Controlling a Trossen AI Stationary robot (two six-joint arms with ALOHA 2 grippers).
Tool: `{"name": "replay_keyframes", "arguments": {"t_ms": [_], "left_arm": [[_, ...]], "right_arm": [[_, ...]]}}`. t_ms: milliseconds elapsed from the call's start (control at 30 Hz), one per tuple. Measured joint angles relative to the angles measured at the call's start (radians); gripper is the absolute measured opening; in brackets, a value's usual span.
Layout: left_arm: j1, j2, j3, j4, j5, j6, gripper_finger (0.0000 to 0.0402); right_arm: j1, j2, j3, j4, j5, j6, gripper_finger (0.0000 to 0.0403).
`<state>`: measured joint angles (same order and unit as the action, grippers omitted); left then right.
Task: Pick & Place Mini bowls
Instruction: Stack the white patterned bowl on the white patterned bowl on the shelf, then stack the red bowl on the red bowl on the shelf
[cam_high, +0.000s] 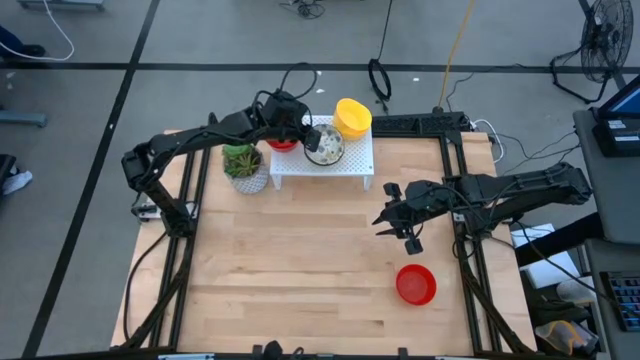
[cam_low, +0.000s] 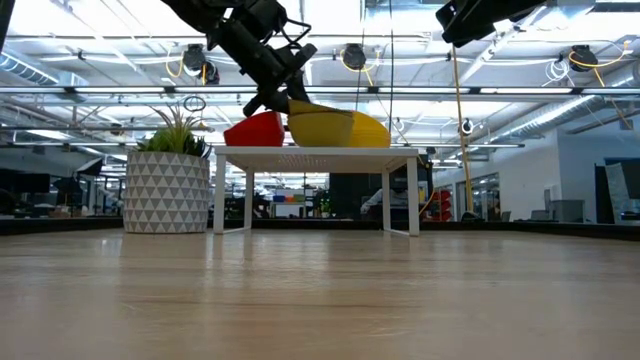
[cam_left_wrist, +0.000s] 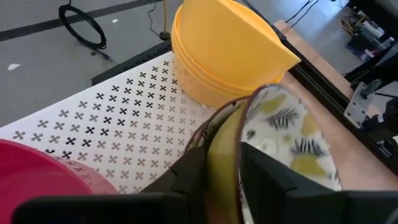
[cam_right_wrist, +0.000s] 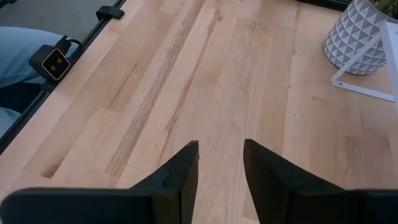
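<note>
left gripper over the white rack at the table's far side, jaws pinching the rim of a speckled bowl beside the yellow bowls, red bowl and plant crowd its left, right gripper hangs spread over bare wood, another red bowl near right.

Pale wood table w/ matt grain, perforated white rack prob. metal, smooth yellow bowls
</note>
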<state>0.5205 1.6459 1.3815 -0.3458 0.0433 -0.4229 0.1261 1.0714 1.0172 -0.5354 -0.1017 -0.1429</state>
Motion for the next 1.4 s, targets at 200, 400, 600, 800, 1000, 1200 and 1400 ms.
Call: {"name": "replay_keyframes", "arguments": {"t_ms": [200,400,600,800,1000,1200,1400], "left_arm": [[0.001,-0.006,0.000,0.025,0.001,-0.010,0.0154],[0.008,-0.055,0.001,0.080,0.068,-0.013,0.0190],[-0.021,-0.116,0.001,0.056,0.185,-0.009,0.0200],[-0.137,-0.123,0.001,0.016,0.295,0.000,0.0200],[-0.284,-0.123,0.001,-0.053,0.297,0.049,0.0200],[-0.409,-0.123,0.001,-0.066,0.293,0.063,0.0200],[-0.507,-0.123,0.001,-0.071,0.218,0.074,0.0200]], "right_arm": [[0.000,0.000,0.000,0.000,0.000,0.018,0.0114],[0.001,0.000,0.000,-0.008,-0.003,0.122,0.0114],[0.081,0.000,0.000,-0.044,-0.005,0.285,0.0114],[0.267,0.029,0.000,-0.008,0.016,0.505,0.0114],[0.456,0.139,0.000,-0.049,0.071,0.780,0.0114],[0.564,0.258,0.000,-0.090,0.071,1.006,0.0114],[0.605,0.345,0.000,-0.089,0.072,1.109,0.0114]]}}
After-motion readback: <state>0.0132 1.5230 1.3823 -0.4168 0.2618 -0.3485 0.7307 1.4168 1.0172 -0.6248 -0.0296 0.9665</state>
